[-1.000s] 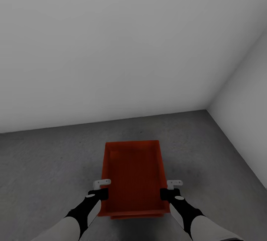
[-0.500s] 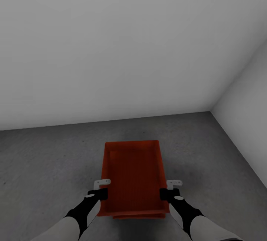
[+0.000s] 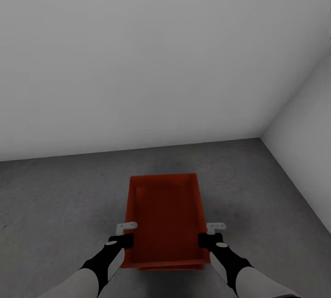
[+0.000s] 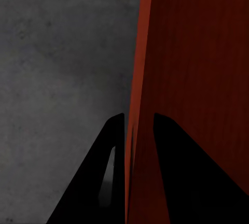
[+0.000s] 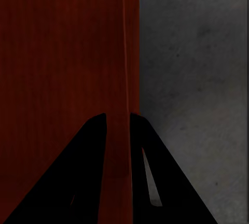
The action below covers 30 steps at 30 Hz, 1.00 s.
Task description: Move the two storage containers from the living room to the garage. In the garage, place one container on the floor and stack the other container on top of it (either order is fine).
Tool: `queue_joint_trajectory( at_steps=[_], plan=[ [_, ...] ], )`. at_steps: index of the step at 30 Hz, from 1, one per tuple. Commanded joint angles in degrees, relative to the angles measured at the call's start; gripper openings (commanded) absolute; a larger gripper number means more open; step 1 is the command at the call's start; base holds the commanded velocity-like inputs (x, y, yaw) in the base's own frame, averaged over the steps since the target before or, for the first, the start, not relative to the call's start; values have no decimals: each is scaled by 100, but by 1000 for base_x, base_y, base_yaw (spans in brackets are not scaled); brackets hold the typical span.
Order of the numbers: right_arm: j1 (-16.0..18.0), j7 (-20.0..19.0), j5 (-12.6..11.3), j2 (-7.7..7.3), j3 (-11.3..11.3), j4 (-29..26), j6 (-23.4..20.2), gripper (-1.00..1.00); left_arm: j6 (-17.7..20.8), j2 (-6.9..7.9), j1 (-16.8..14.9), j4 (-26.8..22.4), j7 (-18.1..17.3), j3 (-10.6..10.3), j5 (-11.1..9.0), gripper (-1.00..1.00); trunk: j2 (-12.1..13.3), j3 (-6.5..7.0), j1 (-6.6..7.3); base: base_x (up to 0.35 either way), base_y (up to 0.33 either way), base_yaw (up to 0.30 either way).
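Dark grey mottled floor (image 3: pixel 55 197) fills the lower frame; a second bin's (image 3: pixel 170 267) edge peeks out at bottom centre.

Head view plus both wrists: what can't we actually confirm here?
- Second container: a sliver of orange shows under the held storage container in the head view; the bin hides whether that is the other bin.
- Floor under the bin: covered by it, so the height above ground is unclear.
- Left gripper and right gripper: each straddles a side wall; the wall hides pad contact.
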<state>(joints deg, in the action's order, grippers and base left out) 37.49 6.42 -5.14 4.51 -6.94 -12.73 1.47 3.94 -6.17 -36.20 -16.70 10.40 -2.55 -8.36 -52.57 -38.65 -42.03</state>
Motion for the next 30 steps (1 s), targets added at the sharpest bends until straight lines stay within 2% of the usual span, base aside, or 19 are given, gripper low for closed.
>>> queue_joint_trajectory(
  at_steps=[1, 30],
  plan=[
    [4, 52, -49, -30, 114, 16, 20, -100, 35, 177, -1, -28, 155, 71, 70, -100, -3, -4, 0, 0, -117, 0],
    [4, 52, -49, -20, 112, 16, 12, -100, 34, 186, -2, -18, 155, 71, 84, -100, -3, -4, 0, 0, -13, -25]
  ],
)
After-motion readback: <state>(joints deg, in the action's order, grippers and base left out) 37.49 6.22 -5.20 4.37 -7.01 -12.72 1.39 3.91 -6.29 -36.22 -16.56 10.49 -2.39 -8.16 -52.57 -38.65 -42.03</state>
